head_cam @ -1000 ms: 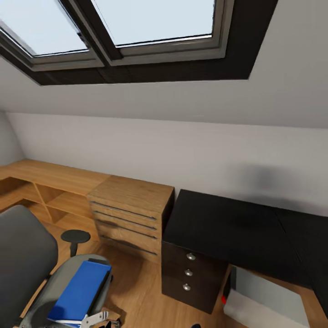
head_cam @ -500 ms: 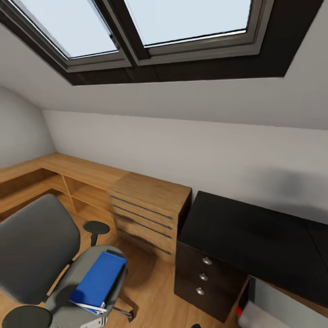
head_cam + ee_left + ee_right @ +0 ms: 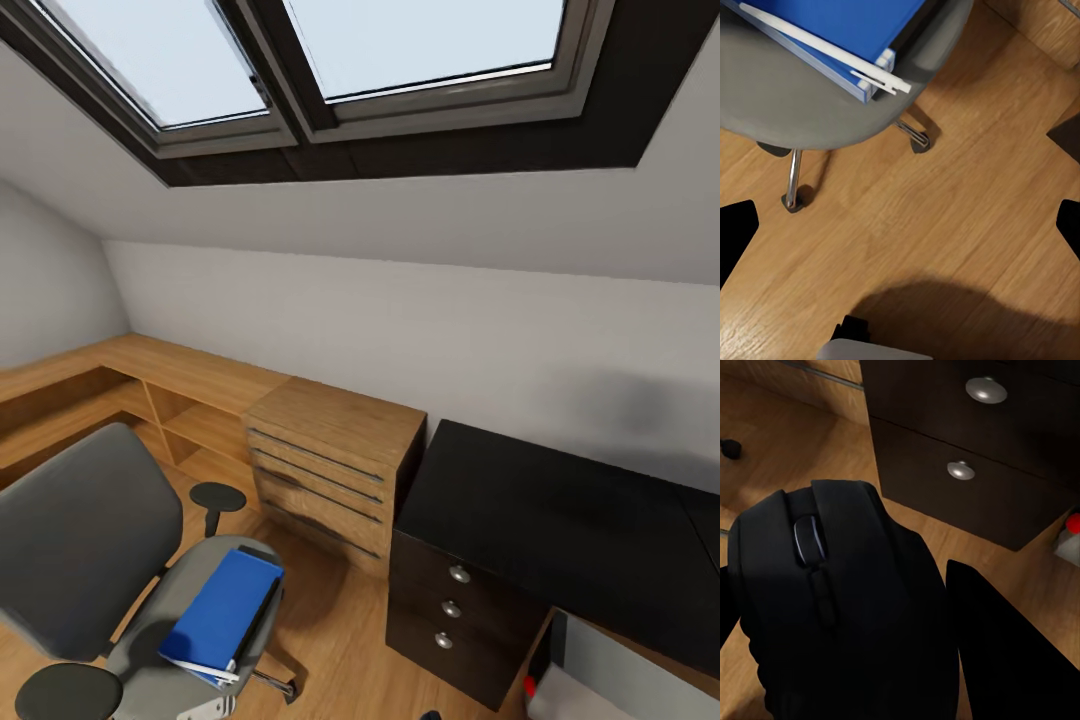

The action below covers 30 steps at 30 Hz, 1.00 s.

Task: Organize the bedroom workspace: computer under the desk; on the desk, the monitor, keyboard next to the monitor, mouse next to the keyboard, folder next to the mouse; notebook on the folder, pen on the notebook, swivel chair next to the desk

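Right end effector (image 3: 862,660) clamped on the mouse (image 3: 832,607), wheel end toward the drawer unit (image 3: 982,457); folder (image 3: 222,617) lies lengthwise on the swivel chair (image 3: 90,560) seat; black worktop (image 3: 560,520) bare under the skylight (image 3: 400,60), oak floor (image 3: 945,225) open between; left end effector (image 3: 900,225) fingers apart.
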Available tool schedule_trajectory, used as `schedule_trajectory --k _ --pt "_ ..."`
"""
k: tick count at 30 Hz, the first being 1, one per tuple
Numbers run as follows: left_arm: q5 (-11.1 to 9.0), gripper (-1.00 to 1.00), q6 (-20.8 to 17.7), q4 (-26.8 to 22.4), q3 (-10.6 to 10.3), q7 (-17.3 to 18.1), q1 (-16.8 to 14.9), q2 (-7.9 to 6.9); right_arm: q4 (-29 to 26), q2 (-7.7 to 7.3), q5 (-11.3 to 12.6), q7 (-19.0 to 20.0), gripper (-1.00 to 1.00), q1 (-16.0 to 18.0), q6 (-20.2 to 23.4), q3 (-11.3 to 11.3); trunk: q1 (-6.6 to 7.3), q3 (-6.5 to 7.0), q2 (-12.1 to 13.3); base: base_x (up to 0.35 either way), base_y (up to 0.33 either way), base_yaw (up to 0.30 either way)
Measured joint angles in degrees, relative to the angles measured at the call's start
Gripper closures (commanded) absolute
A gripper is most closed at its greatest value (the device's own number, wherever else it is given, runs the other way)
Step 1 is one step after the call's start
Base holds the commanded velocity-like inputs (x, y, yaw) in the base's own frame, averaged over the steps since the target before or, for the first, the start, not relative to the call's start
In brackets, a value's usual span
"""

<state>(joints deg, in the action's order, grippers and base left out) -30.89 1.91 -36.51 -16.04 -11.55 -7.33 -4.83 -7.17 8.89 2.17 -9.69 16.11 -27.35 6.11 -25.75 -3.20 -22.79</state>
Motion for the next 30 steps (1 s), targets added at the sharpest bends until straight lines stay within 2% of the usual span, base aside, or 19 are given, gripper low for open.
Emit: schedule_trajectory --k 8,9,12,15,18,20,21,22,24,25,26,27,29,30 --pt "0.07 -1.00 0.00 0.00 0.00 0.00 0.00 0.00 0.00 -0.02 0.00 0.00 1.00 0.00 0.00 -0.09 0.00 0.00 0.00 0.000 0.000 0.000" --pt "-0.02 -1.00 0.00 0.26 -0.01 0.00 0.00 0.55 -0.20 -0.06 -0.08 -0.01 1.00 0.00 0.00 0.06 0.00 0.00 0.00 0.000 0.000 0.000" --pt "-0.01 -1.00 0.00 0.33 0.00 0.00 0.00 0.83 -0.65 -0.03 -0.11 -0.06 1.00 0.03 0.07 0.08 0.00 0.00 0.00 0.000 0.000 0.000" --pt "-0.01 -1.00 0.00 0.34 0.00 0.00 0.00 0.91 -2.71 -0.02 -0.16 -0.17 1.00 0.09 0.44 0.09 0.00 0.00 0.00 0.000 0.000 0.000" --pt "-0.02 -1.00 0.00 0.41 0.00 -0.01 0.00 0.95 -9.06 0.01 -0.21 -0.41 1.00 0.18 3.12 0.07 0.00 0.00 0.00 0.000 0.000 0.000" --pt "-0.02 -1.00 0.03 0.42 0.00 -0.02 0.00 0.96 -13.77 0.02 -0.24 -0.69 1.00 0.34 7.01 0.07 0.00 0.00 0.00 0.000 0.000 0.000" --pt "-0.02 -1.00 0.04 0.47 -0.01 -0.01 0.00 0.96 -18.46 0.00 -0.27 -0.88 1.00 1.11 12.38 0.08 0.00 0.01 0.00 0.000 0.000 0.000" --pt "0.00 -1.00 0.05 0.56 0.00 -0.01 0.00 0.96 -20.40 -0.02 -0.23 -0.99 1.00 1.52 14.58 0.08 0.00 0.01 -0.01 0.000 0.000 0.000" --pt "0.07 -1.00 0.09 1.32 -0.10 -0.01 0.00 1.06 -26.64 -0.08 -0.24 -1.22 1.00 3.39 22.93 0.14 0.00 0.01 0.00 0.000 0.000 0.000" --pt "0.19 -1.00 0.17 2.09 -0.32 -0.02 0.01 1.18 -33.50 -0.22 0.33 -1.79 1.00 5.30 33.70 -0.33 0.00 -0.01 0.01 0.000 0.000 0.000" --pt "0.21 -1.00 0.42 2.26 -0.57 -0.02 0.00 1.20 -35.98 -0.29 0.56 -1.95 1.00 9.85 38.07 -0.67 0.00 0.02 0.00 0.000 0.000 0.000" --pt "0.21 -1.00 0.63 2.34 -0.72 -0.03 -0.02 1.20 -36.59 -0.32 0.89 -1.98 1.00 9.86 40.13 -0.96 0.00 0.00 0.00 0.000 0.000 0.000" --pt "0.16 -1.00 2.43 3.34 -1.44 -0.04 0.00 1.38 -38.00 -0.38 2.01 -2.10 1.00 12.47 46.70 -2.01 0.00 0.01 0.00 0.016 0.000 0.000" --pt "0.14 -1.00 6.65 6.30 -2.28 -0.04 0.01 3.12 -39.05 -0.39 2.53 -2.34 1.00 14.46 51.79 -2.38 0.00 0.01 0.00 0.071 0.000 0.000"
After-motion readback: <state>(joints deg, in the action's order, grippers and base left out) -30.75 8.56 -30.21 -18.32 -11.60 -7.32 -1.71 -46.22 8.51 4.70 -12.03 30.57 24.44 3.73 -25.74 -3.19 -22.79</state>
